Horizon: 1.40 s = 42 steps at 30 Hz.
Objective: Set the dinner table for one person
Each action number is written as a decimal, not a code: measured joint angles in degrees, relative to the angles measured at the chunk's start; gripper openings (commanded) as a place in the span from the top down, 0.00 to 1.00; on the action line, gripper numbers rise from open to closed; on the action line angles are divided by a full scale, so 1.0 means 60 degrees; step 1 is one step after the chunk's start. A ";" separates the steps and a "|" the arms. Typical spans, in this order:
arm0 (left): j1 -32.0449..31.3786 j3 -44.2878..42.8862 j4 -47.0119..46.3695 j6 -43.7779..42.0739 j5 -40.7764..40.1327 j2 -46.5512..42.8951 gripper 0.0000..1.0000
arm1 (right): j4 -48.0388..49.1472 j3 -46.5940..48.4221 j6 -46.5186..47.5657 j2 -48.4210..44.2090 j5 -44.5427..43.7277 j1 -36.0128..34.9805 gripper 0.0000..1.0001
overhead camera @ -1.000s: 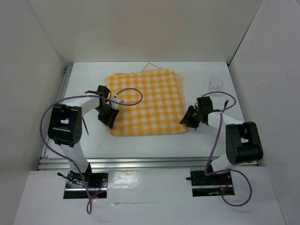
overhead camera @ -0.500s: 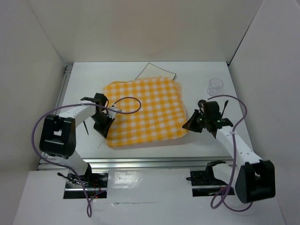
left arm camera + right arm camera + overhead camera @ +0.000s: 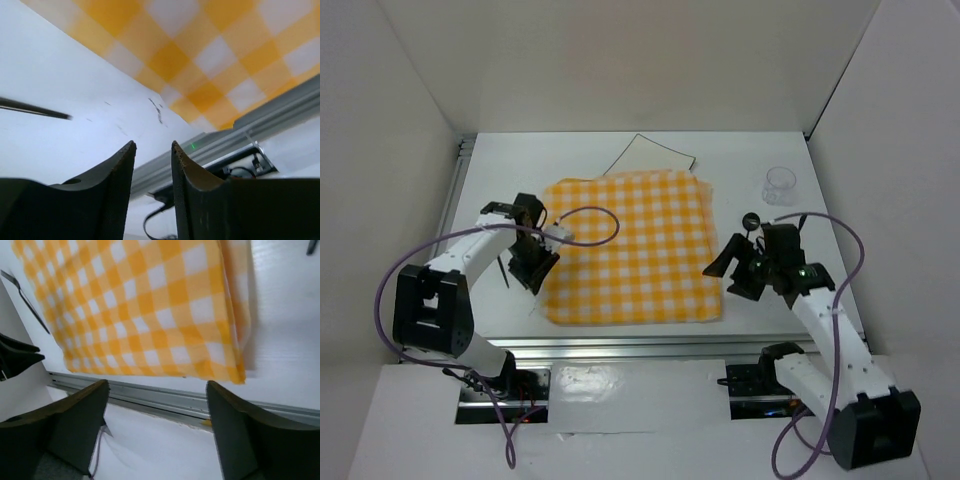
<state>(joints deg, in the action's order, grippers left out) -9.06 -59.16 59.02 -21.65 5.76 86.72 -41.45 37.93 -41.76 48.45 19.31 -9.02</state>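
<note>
The dinner table point(image 3: 520, 150) is a white top with an aluminium rail point(image 3: 620, 345) at its near edge. A yellow-and-white checked cloth point(image 3: 632, 250) lies flat on it, its near edge close to the rail. My left gripper point(image 3: 527, 272) is just off the cloth's left edge. In the left wrist view point(image 3: 152, 145) its jaws stand a narrow gap apart with nothing between them. My right gripper point(image 3: 727, 275) is off the cloth's right near corner. In the right wrist view point(image 3: 156, 385) it is wide open and empty, with the cloth point(image 3: 140, 310) beyond it.
A black fork point(image 3: 503, 268) lies left of the cloth. It also shows in the left wrist view point(image 3: 35, 109). A clear glass point(image 3: 780, 185) stands at the back right. A white square plate point(image 3: 655, 155) with a dark rim lies behind the cloth, partly under it.
The cloth has slid toward the near rail, uncovering the plate behind it. Both grippers have let go of its edges. The right arm has lifted.
</note>
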 measured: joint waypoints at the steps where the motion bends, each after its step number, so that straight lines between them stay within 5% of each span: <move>1: -0.0047 -0.0291 -0.0040 0.0007 -0.0029 0.0011 0.57 | 0.0175 0.0255 0.0233 0.0474 0.0044 -0.0004 0.38; 3: -0.0273 -0.1311 -0.0222 0.0066 -0.0087 0.0233 0.57 | 0.0736 0.1031 0.0674 0.1894 0.0219 -0.0004 0.90; 4: -0.0397 -0.1719 -0.0437 0.0109 -0.0095 0.0408 0.57 | 0.1093 0.1366 0.0929 0.2586 0.0284 -0.0015 1.00; 10: -0.1158 -0.2747 -0.1861 0.0270 -0.0568 0.2357 0.57 | 0.3155 0.2787 0.1745 0.6710 0.0514 -0.0040 1.00; 16: -0.1683 -0.2277 -0.2605 0.0433 -0.1326 0.3745 0.59 | 0.4073 0.3180 0.1774 0.8976 0.0401 -0.0138 1.00; 31: -0.1752 0.0106 -0.3348 0.0433 -0.1257 0.1923 0.59 | 0.5359 -0.0834 -0.0364 0.5861 -0.0149 -0.1144 1.00; 36: -0.1752 0.0124 -0.3144 0.0525 -0.1071 0.1887 0.59 | 0.4441 0.0328 0.0146 0.6579 -0.0266 -0.1147 0.67; 37: -0.1749 0.0106 -0.3075 0.0605 -0.1031 0.1894 0.59 | 0.4302 0.0696 0.0324 0.6739 -0.0372 -0.1144 0.57; 38: -0.1749 0.0069 -0.2969 0.0641 -0.0969 0.1909 0.59 | 0.4120 0.1096 0.0521 0.6859 -0.0452 -0.1144 0.35; 42: -0.1749 -0.0375 -0.2441 0.0674 -0.0714 0.1953 0.57 | 0.3279 0.3450 0.1264 0.7198 -0.0772 -0.1133 0.15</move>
<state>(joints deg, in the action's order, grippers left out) -19.55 -61.41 44.38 -17.61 1.48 98.43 -21.78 58.63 -34.17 91.64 14.68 -15.81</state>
